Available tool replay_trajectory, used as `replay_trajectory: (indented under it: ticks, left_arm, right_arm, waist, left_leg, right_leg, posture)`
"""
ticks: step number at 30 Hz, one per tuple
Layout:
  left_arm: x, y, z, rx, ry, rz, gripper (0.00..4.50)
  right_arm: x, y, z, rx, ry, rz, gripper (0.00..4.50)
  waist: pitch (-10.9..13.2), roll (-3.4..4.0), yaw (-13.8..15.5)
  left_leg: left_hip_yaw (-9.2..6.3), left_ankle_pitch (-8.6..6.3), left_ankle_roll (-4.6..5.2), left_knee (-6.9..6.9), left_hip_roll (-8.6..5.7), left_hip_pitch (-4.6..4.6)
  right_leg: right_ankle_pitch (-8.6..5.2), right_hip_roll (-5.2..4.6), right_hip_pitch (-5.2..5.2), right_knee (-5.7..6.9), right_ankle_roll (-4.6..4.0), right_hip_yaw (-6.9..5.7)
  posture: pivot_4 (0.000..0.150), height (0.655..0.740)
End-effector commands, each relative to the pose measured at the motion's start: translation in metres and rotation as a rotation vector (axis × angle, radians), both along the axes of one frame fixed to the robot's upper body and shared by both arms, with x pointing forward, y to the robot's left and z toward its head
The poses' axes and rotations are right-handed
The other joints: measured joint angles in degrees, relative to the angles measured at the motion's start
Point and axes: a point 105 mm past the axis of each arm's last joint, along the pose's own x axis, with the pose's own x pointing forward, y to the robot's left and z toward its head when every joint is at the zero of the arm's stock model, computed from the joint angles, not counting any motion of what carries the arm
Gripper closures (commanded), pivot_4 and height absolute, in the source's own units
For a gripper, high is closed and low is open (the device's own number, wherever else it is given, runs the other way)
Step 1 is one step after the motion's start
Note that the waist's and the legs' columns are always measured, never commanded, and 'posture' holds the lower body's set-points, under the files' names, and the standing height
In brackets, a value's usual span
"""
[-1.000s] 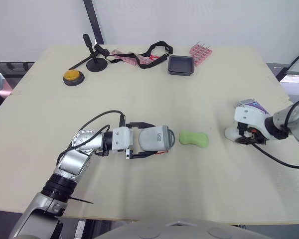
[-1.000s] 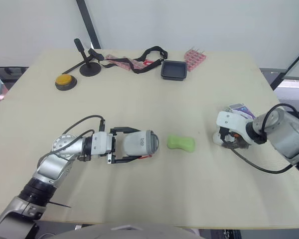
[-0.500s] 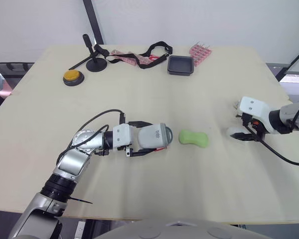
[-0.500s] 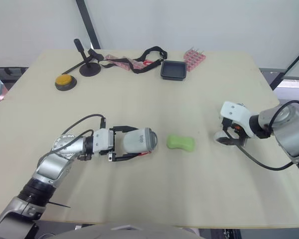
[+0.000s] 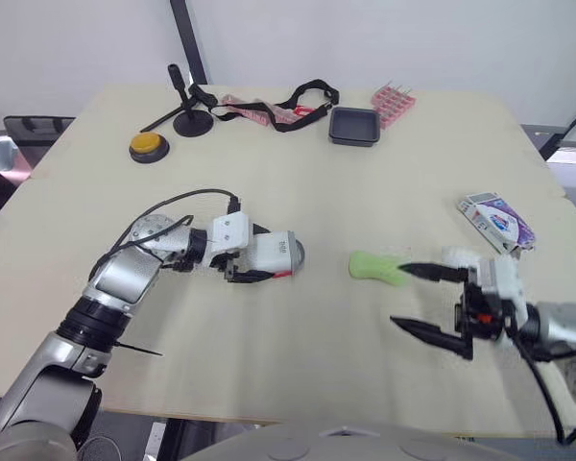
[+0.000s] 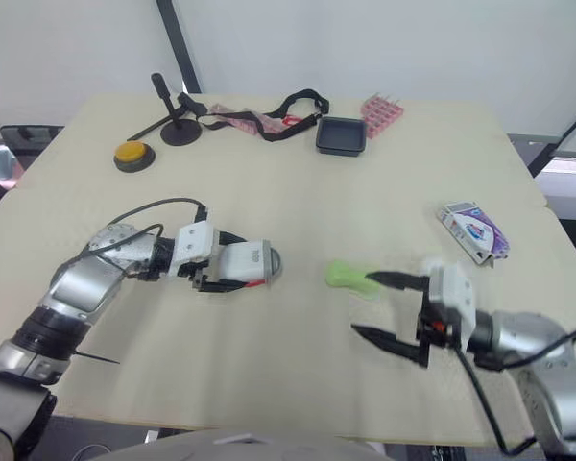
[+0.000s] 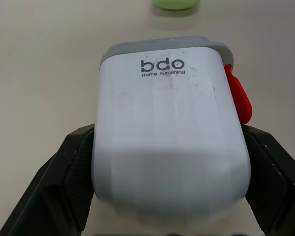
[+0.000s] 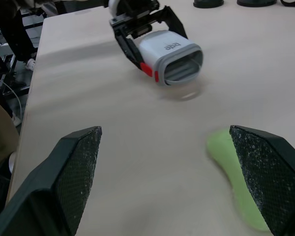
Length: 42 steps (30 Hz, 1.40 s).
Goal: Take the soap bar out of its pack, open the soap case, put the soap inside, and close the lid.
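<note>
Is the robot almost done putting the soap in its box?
Not yet. Done: the green soap lies bare on the table, out of its pack. In hand: the left gripper holds the case on its side, and the right gripper is open at the soap, not gripping it. Left: open the case, put the soap in, close the lid.

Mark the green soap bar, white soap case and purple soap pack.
green soap bar [image 5: 370, 264]: left eye view, left end.
white soap case [image 5: 269, 252]: left eye view, top.
purple soap pack [image 5: 496, 217]: left eye view, middle.
</note>
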Motion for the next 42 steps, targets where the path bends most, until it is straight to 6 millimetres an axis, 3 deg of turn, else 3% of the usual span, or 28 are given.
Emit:
replay_trajectory:
  ticks: [1,9,19,23,31,42]
  left_arm:
    - [0.006,-0.007,0.005,0.111,-0.083,-0.086,1.02]
    - [0.015,-0.033,0.012,0.157,-0.084,-0.116,1.02]
    - [0.012,-0.033,0.018,0.228,-0.046,-0.121,1.02]
    - [0.012,-0.028,0.020,0.248,-0.057,-0.119,1.02]
    - [0.023,0.002,0.020,0.290,-0.061,-0.056,1.02]
    - [0.016,0.024,0.009,0.303,-0.017,-0.046,1.02]
  right_arm:
    - [-0.003,-0.010,-0.016,-0.066,-0.058,-0.026,0.02]
    - [-0.001,-0.011,-0.019,-0.065,-0.080,-0.021,0.02]
    - [0.002,-0.014,-0.023,-0.062,-0.075,-0.030,0.02]
    - [0.002,-0.016,-0.024,-0.063,-0.074,-0.040,0.02]
    - [0.002,-0.019,-0.029,-0.073,-0.071,-0.038,0.02]
    - [0.004,-0.024,-0.030,-0.075,-0.073,-0.046,0.02]
  waist:
    - [0.0,0.01,-0.4]
    - [0.0,0.01,-1.3]
    - [0.0,0.01,-0.8]
    - [0.0,0.01,-0.8]
    - [0.0,0.01,-0.9]
    - [0.0,0.01,-0.9]
  left_leg:
    - [0.00,0.00,0.00,0.00,-0.01,-0.01]
    - [0.01,0.02,0.03,-0.09,-0.05,-0.07]
    - [-0.01,0.01,0.03,-0.09,-0.07,-0.06]
    - [-0.01,0.01,0.03,-0.11,-0.07,-0.06]
    - [-0.01,0.01,0.03,-0.12,-0.06,-0.05]
    - [-0.01,0.01,0.03,-0.15,-0.07,-0.04]
  right_leg:
    - [0.00,-0.05,0.01,0.00,0.00,0.00]
    - [0.01,0.09,0.05,0.00,0.02,0.07]
    - [0.01,0.07,0.11,-0.05,0.01,0.07]
    - [0.01,0.07,0.11,-0.07,0.01,0.07]
    - [0.01,0.08,0.12,-0.08,0.01,0.03]
    - [0.01,0.07,0.13,-0.10,0.01,-0.01]
  posture:
    - [0.150,0.7400]
    - [0.150,0.7400]
    - [0.150,0.7400]
    - [0.150,0.7400]
    - [0.150,0.7400]
    - [0.150,0.7400]
